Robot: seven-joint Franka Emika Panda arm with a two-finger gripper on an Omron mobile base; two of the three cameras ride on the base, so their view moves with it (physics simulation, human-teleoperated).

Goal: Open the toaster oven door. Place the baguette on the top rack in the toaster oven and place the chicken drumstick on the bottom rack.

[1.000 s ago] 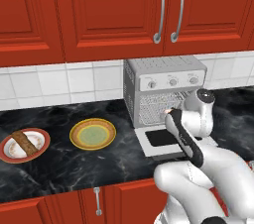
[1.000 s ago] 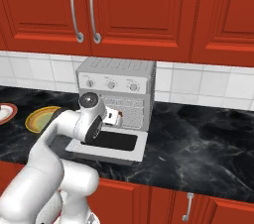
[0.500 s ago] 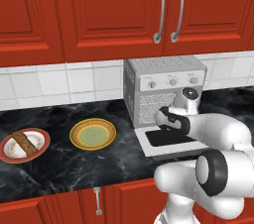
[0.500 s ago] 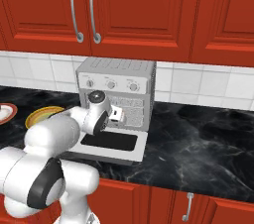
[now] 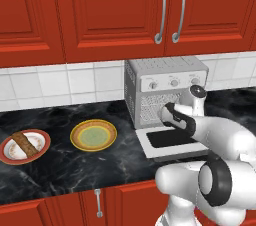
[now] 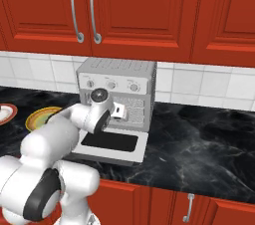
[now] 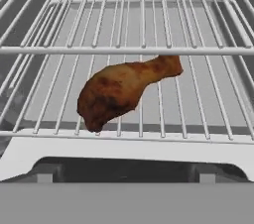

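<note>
The chicken drumstick (image 7: 124, 90) lies on the bottom rack (image 7: 198, 114) just ahead of the claw (image 6: 121, 113), bulbous end nearest it. The claw's jaws stand apart, gripping nothing, above the lowered toaster oven door (image 5: 172, 140). The baguette (image 5: 23, 143) rests on a plate (image 5: 41, 140) far off to the claw's left.

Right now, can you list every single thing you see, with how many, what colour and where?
toaster oven: one, silver-grey, on the counter against the tiles.
toaster oven door: one, grey with dark glass, folded down flat.
chicken drumstick: one, reddish-brown, lying on a rack inside.
wire racks: silver, inside the oven.
baguette: one, brown, on the red-rimmed plate, far left.
yellow plate: one, nothing on it, left of the oven.
cabinets: red, above.
gripper: one, at the oven mouth, open.
</note>
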